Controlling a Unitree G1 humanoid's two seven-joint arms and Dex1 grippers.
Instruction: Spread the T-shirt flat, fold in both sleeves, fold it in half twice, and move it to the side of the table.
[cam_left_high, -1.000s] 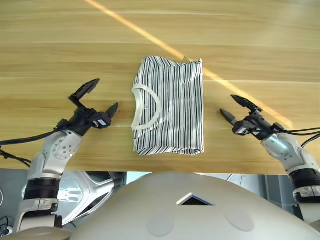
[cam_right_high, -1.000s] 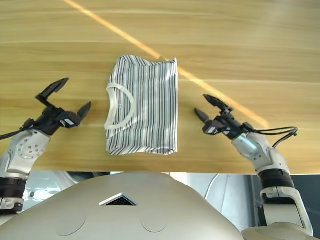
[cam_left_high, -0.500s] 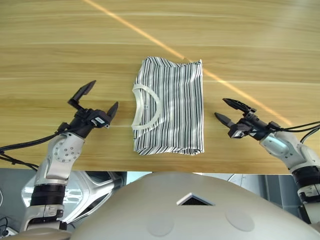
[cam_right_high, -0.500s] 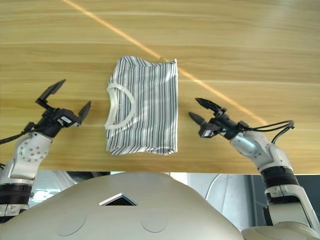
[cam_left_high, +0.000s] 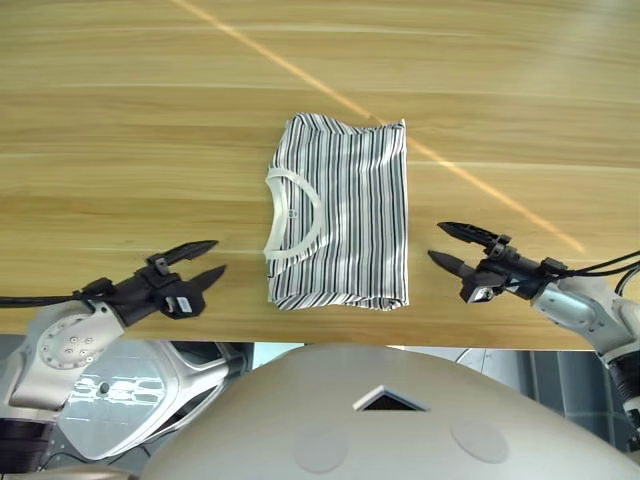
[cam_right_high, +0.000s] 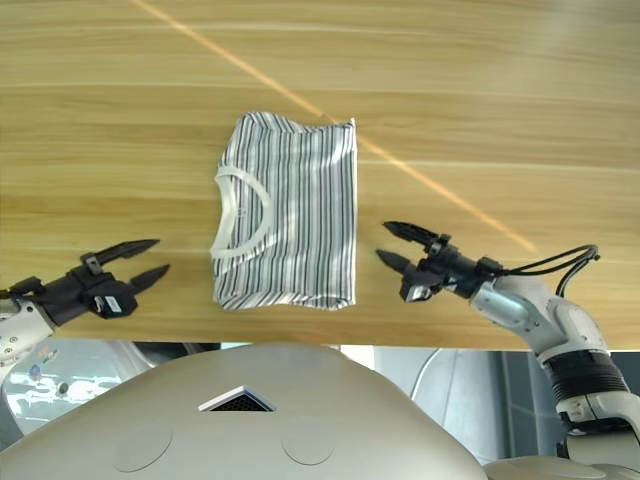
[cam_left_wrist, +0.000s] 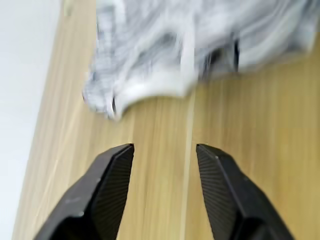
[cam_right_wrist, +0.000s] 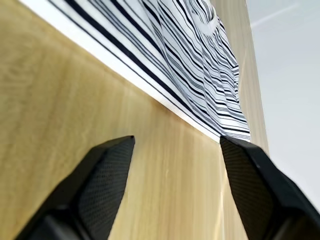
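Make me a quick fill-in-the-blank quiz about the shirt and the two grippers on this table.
The folded T-shirt on the table has a ____ pattern.
The left gripper has its fingers ____, open or shut.
The right gripper is holding ____.
The T-shirt lies ____ the two grippers.
Missing words: striped; open; nothing; between.

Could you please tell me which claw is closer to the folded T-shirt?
Right. The right claw is open just off the T-shirt's right edge; the left claw, also open, stands farther out from the collar side.
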